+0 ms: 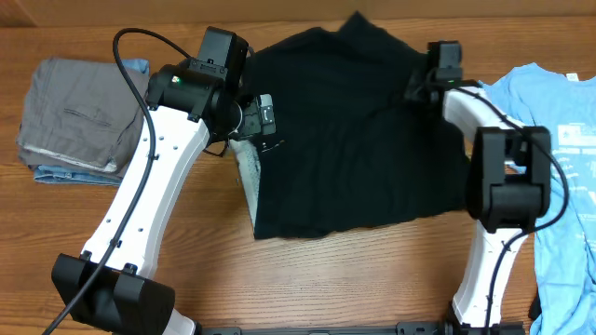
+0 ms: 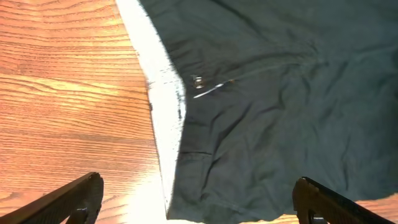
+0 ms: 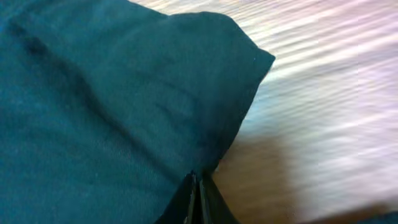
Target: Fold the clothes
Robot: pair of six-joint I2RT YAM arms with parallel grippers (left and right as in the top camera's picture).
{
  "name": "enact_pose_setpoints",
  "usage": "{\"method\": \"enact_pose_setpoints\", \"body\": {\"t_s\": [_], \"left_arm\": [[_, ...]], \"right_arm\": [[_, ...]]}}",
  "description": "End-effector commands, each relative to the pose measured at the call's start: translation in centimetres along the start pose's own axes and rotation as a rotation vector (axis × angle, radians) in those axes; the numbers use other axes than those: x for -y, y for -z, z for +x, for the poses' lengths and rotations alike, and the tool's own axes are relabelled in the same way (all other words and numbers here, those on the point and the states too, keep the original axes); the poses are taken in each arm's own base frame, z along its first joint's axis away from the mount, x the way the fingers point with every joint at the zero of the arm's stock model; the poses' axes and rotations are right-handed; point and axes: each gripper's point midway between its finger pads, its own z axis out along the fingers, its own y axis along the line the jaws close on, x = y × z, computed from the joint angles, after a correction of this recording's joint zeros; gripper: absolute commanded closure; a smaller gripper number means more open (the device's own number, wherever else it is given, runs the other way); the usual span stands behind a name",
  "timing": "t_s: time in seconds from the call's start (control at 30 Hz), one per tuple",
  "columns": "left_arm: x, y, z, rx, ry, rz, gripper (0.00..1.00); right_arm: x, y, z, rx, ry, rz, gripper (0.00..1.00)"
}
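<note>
The black pair of shorts lies spread across the middle of the wooden table, rumpled at its far edge. My left gripper (image 1: 267,119) is open and empty over the shorts' left edge; the left wrist view shows its fingers (image 2: 199,202) wide apart above the dark cloth (image 2: 280,112) and a bright pale strip (image 2: 165,106) along its edge. My right gripper (image 1: 421,86) is shut on the shorts' far right edge; in the right wrist view the jaws (image 3: 199,186) pinch the fabric (image 3: 112,106). The light blue T-shirt (image 1: 568,167) with white print lies at the right.
A folded grey garment (image 1: 74,116) rests on a light blue item at the far left. Bare wooden table (image 1: 354,279) shows in front of the black shorts. The arm bases stand at the near edge.
</note>
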Motion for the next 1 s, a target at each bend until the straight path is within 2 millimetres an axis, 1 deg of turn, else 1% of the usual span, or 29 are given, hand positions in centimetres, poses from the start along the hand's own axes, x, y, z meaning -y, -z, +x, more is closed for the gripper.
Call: {"method": "enact_pose_setpoints", "body": {"t_s": [0.0,0.1,0.17,0.2,0.27,0.3,0.33,0.37,0.4,0.47,0.53,0.6,0.67,0.7,0.73,0.8,0.83,0.9,0.97], "left_arm": [[-0.2,0.0,-0.1,0.004,-0.022,-0.013,0.0],[-0.2,0.0,-0.1,0.004,-0.023,-0.012,0.0],[-0.2,0.0,-0.1,0.004,-0.024,-0.012,0.0],[-0.2,0.0,-0.1,0.004,-0.023,-0.012,0.0],[-0.2,0.0,-0.1,0.004,-0.024,-0.012,0.0],[-0.2,0.0,-0.1,0.004,-0.023,-0.012,0.0],[-0.2,0.0,-0.1,0.004,-0.024,-0.012,0.0],[-0.2,0.0,-0.1,0.004,-0.023,-0.012,0.0],[-0.2,0.0,-0.1,0.004,-0.024,-0.012,0.0],[-0.2,0.0,-0.1,0.004,-0.023,-0.012,0.0],[-0.2,0.0,-0.1,0.004,-0.023,-0.012,0.0],[-0.2,0.0,-0.1,0.004,-0.024,-0.012,0.0],[-0.1,0.0,-0.3,0.011,-0.018,-0.007,0.0],[0.4,0.0,-1.2,0.048,-0.013,0.009,0.0],[1.1,0.1,-2.5,0.102,-0.014,0.038,0.0],[2.0,0.4,-4.2,0.173,-0.015,0.075,0.0],[2.2,0.5,-4.6,0.191,-0.016,0.082,0.0],[1.6,0.5,-5.0,0.208,-0.014,0.048,0.0],[1.3,0.3,-4.5,0.189,-0.036,0.033,0.0]], "right_arm": [[1.6,4.3,-3.0,0.049,-0.013,0.057,0.96],[2.7,5.1,-1.3,-0.023,-0.004,0.114,0.96],[2.8,5.1,-1.2,-0.031,-0.003,0.117,0.96],[2.8,5.4,-1.6,-0.016,-0.004,0.119,0.78],[2.5,6.4,-3.3,0.024,0.023,0.111,0.18],[2.2,7.4,-4.6,0.052,0.05,0.103,0.02],[1.9,8.7,-5.9,0.079,0.082,0.096,0.0],[1.6,10.5,-7.2,0.104,0.095,0.09,0.0],[1.4,11.9,-7.9,0.116,0.093,0.087,0.0],[1.4,16.1,-9.1,0.121,0.091,0.086,0.0],[2.1,19.9,-9.1,0.101,0.085,0.093,0.0],[3.2,23.3,-8.3,0.07,0.076,0.105,0.0],[4.5,25.6,-7.4,0.042,0.065,0.123,0.0],[5.0,26.2,-6.8,0.024,0.061,0.132,0.0],[5.5,26.8,-6.2,0.002,0.058,0.141,0.0],[5.9,27.0,-5.4,-0.031,0.057,0.151,0.0],[5.9,26.9,-5.3,-0.035,0.057,0.152,0.0],[5.9,26.8,-5.3,-0.038,0.057,0.153,0.0],[5.9,26.8,-5.3,-0.038,0.057,0.153,0.0]]}}
